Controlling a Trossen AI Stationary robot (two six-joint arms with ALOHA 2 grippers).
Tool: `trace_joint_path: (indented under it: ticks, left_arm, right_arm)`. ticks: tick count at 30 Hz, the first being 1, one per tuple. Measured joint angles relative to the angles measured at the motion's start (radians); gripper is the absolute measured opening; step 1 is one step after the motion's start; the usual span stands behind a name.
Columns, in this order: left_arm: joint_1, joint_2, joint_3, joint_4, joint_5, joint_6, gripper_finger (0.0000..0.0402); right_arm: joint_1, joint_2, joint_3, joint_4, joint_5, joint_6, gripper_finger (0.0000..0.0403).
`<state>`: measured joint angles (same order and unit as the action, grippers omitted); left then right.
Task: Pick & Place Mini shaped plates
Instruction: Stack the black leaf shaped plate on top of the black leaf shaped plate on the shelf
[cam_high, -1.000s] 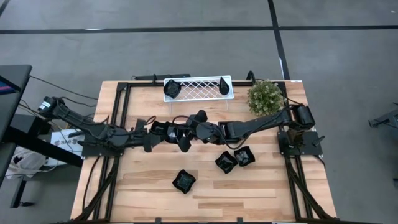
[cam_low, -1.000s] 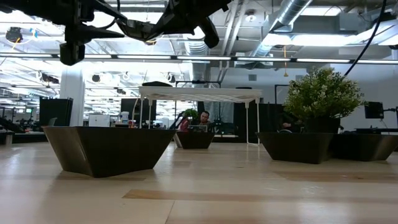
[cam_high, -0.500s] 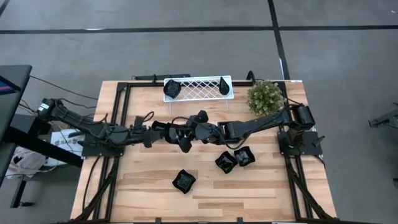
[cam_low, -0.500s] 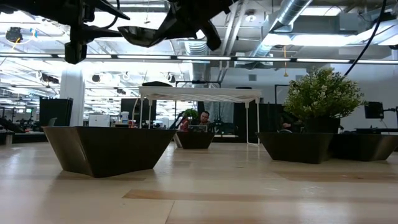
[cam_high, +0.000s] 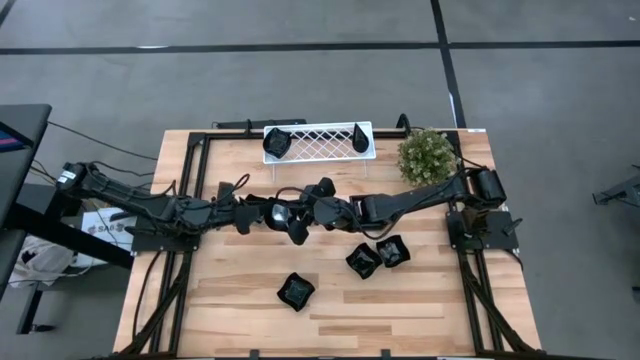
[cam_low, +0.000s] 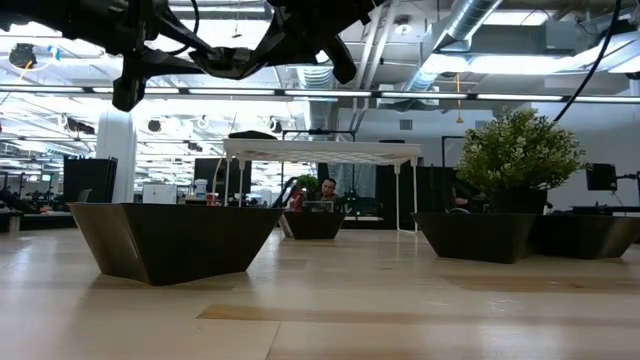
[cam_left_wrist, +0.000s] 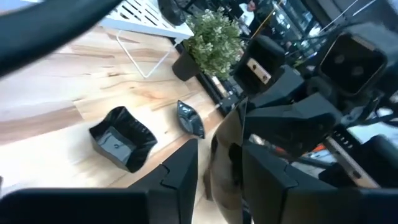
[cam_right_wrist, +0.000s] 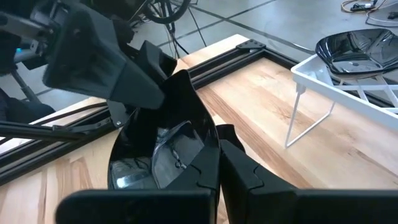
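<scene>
One glossy black mini plate (cam_high: 283, 215) hangs above the table's middle between my two arms. My right gripper (cam_high: 300, 222) reaches in from the right and is shut on it (cam_right_wrist: 155, 149). My left gripper (cam_high: 255, 213) comes from the left and is open. Its fingers (cam_left_wrist: 186, 165) stand on either side of the plate's other rim (cam_left_wrist: 225, 155). Three more plates (cam_high: 298, 291) (cam_high: 363, 260) (cam_high: 392, 251) rest flat on the wood. The white lattice tray (cam_high: 320, 140) at the far edge carries a squarish plate (cam_high: 276, 143) and a teardrop one (cam_high: 360, 137). My right gripper pinches the plate's rim (cam_right_wrist: 208, 134) between its two fingers, on the side toward the table's right. The fingers come nearly level from the right, slanting slightly down. The plate is lifted clear and tilted up on edge. Whether my left gripper touches the opposite rim (cam_right_wrist: 177, 81), I cannot tell.
A green bushy plant (cam_high: 428, 155) in a dark pot stands at the far right, beside the tray. Black frame rails (cam_high: 195, 190) run along the table's left and right sides. Bare wood (cam_high: 230, 300) lies at the near left.
My left gripper has swung a little toward the far edge, up to the plate held by my right gripper; its fingers now stand around the plate's rim. My right gripper and the plate have kept still.
</scene>
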<state>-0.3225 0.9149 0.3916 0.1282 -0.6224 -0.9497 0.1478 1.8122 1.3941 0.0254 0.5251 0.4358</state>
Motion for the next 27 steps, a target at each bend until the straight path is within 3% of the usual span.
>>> trace_joint_path:
  ticks: [14, 20, 27]
  left_arm:
    - [0.0, 0.011, 0.0, 0.001, 0.019, 0.033, 0.0049]
    - [0.0, 0.011, -0.002, -0.008, 0.013, 0.034, 0.001]
    - [0.0, 0.011, -0.002, 0.001, 0.019, 0.031, 0.0012]
  right_arm:
    - [0.0, 0.0, 0.0, 0.002, -0.009, 0.002, 0.0004]
    - [0.001, 0.0, 0.0, 0.017, -0.03, 0.017, 0.0029]
    - [0.002, 0.0, 0.0, 0.046, -0.039, 0.018, 0.0063]
